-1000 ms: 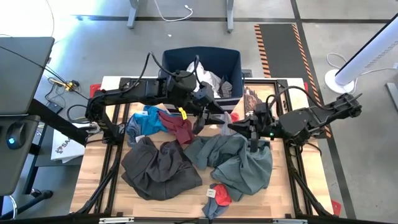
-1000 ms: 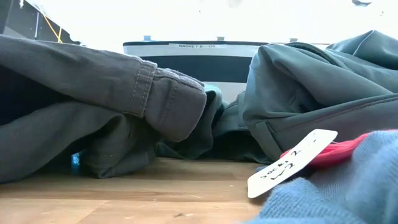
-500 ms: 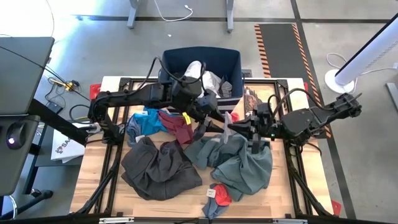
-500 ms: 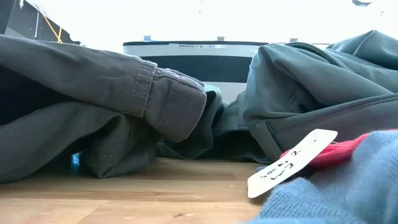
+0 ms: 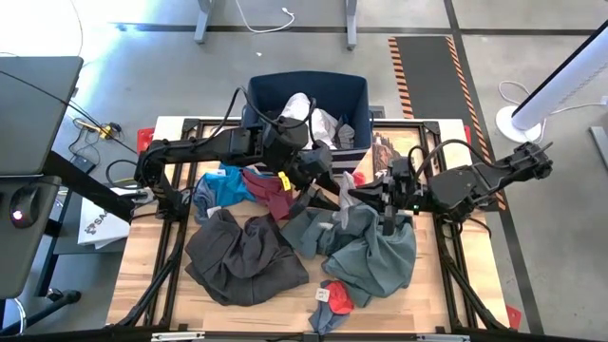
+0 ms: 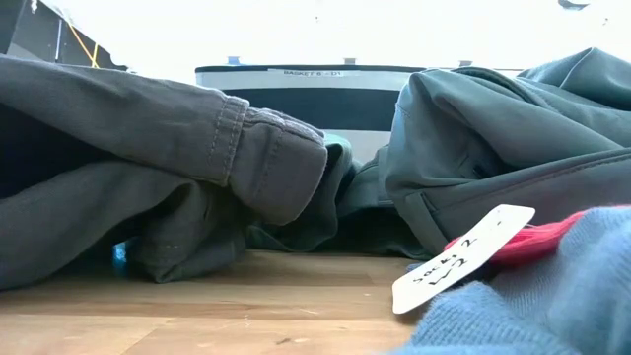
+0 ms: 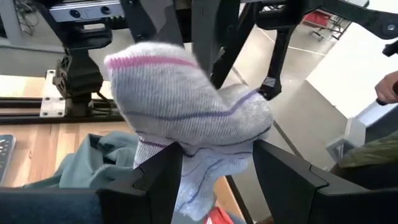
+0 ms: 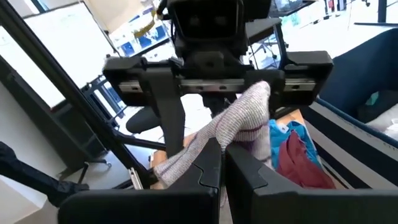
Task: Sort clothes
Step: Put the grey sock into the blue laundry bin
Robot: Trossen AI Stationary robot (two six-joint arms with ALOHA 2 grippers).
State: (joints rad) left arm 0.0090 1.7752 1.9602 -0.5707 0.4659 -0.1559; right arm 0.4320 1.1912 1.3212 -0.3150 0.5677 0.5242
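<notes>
A grey sock with pink and purple stripes (image 7: 186,106) hangs in the air over the middle of the table (image 5: 344,182). My right gripper (image 8: 222,152) is shut on it and reaches in from the table's right (image 5: 355,195). My left gripper (image 7: 216,152) faces it from the left (image 5: 328,179). It is open, with one finger on either side of the sock. Below lie the grey-green shirt (image 5: 366,247), dark grey-brown trousers (image 5: 242,256), a maroon piece (image 5: 275,195), a bright blue piece (image 5: 220,185) and small grey and red socks (image 5: 332,299). My right gripper pinches the sock about its middle (image 8: 231,127) between its two fingertips, reaching nearly level from the table's right. One end (image 8: 261,93) stands up toward the left gripper and the other (image 8: 168,165) droops. The sock is clear of the table. My left gripper: the sock bulges between its fingers (image 7: 158,180), but I cannot tell whether they touch it.
The navy bin (image 5: 258,90) stands at the table's far edge, with a white garment (image 5: 298,104) and other pieces in it. In the low view the trousers (image 6: 148,177), the shirt (image 6: 513,148) and a white tag (image 6: 463,258) fill the foreground before the bin (image 6: 296,94).
My left gripper has turned at the wrist and swung slightly toward the table's near edge. Its arm still reaches over the bin's opening, and the white garment inside still shows. My right gripper has kept its place, shut on the sock.
</notes>
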